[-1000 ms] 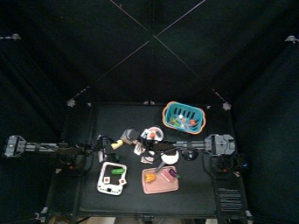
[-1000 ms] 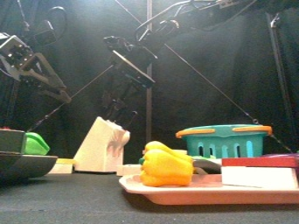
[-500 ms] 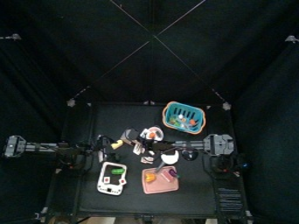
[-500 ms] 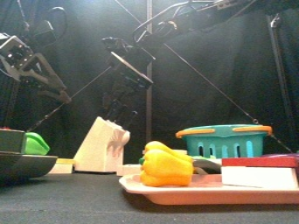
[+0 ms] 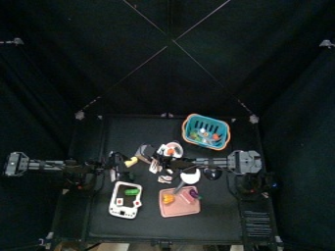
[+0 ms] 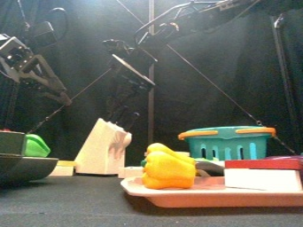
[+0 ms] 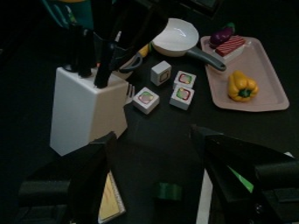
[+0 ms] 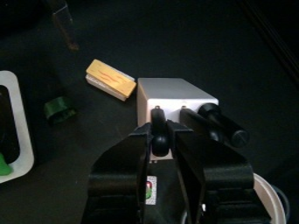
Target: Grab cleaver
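Note:
A white knife block (image 8: 176, 92) stands mid-table (image 5: 163, 161) with several black handles sticking out of it. The cleaver's blade is hidden inside; I cannot tell for sure which handle is its own. My right gripper (image 8: 162, 144) has come down over the block, its jaws standing close on either side of one black handle (image 8: 160, 129), with a narrow gap still showing. A second handle (image 8: 223, 124) lies just beside them. My left gripper (image 7: 158, 162) hovers open beside the block (image 7: 82, 109), holding nothing.
A teal basket (image 5: 206, 127) stands behind the block. A pink tray (image 6: 213, 191) at the front carries a yellow pepper (image 6: 168, 167). A white tray (image 5: 125, 199) lies front left. Four small cubes (image 7: 149, 99) and a white pan (image 7: 176, 37) sit near the block.
The right gripper's jaws have drawn in around the black handle. Both arms have hardly moved otherwise.

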Motion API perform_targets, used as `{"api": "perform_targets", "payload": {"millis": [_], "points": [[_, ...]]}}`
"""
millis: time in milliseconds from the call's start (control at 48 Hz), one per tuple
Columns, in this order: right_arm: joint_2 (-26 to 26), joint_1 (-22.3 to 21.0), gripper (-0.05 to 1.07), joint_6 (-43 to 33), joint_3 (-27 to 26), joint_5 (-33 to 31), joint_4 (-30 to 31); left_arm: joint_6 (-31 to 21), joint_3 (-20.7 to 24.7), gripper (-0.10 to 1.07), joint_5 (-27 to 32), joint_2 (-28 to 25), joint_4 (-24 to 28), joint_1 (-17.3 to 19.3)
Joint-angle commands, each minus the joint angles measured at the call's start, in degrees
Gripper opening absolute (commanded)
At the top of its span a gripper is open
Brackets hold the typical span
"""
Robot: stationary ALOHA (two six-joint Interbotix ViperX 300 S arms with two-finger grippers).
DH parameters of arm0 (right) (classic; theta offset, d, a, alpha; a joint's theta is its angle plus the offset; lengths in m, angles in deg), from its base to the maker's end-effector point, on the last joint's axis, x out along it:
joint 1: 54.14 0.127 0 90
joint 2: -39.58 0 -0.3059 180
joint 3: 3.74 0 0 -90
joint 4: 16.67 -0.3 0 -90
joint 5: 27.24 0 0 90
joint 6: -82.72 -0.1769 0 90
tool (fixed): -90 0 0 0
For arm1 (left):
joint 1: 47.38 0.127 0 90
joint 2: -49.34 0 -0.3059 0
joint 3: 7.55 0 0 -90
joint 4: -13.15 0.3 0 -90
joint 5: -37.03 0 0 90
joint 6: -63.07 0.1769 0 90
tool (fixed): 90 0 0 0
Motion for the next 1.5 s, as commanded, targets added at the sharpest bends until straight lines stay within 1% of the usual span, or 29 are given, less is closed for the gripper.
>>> {"api": "perform_targets", "payload": {"millis": [0, 292, 417, 729, 917, 1083, 1479], "points": [[1.23, -0.35, 0.58, 0.0, -1.58, 0.18, 0.18, 0.0, 0.7, 1.0, -0.26, -0.09, 0.0, 0.18], [1.23, -0.35, 0.46, -0.09, -1.58, 0.18, 0.0, 0.0, 0.79, 1.0, -0.26, -0.09, 0.0, 0.18], [1.23, -0.35, 0.42, -0.09, -1.58, 0.18, -0.18, 0.0, 0.7, 1.0, -0.26, -0.09, 0.0, 0.18], [1.23, -0.35, 0.4, -0.18, -1.58, 0.18, -0.26, 0.0, 0.79, 1.0, -0.35, -0.09, 0.0, 0.18], [1.49, -0.26, 0.36, -0.18, -1.58, 0.18, -0.35, 0.18, 0.79, 1.0, -0.35, -0.18, 0.09, 0.09], [2.81, -0.09, 0.32, -0.18, -1.49, 0.18, -0.7, 0.26, 0.79, 1.0, -0.35, -0.18, 0.09, 0.18], [6.77, 0.18, 0.31, 0.0, 0.0, 0.35, -1.76, 0.09, 0.53, 1.0, -0.44, -0.09, -0.53, 0.18]]}}
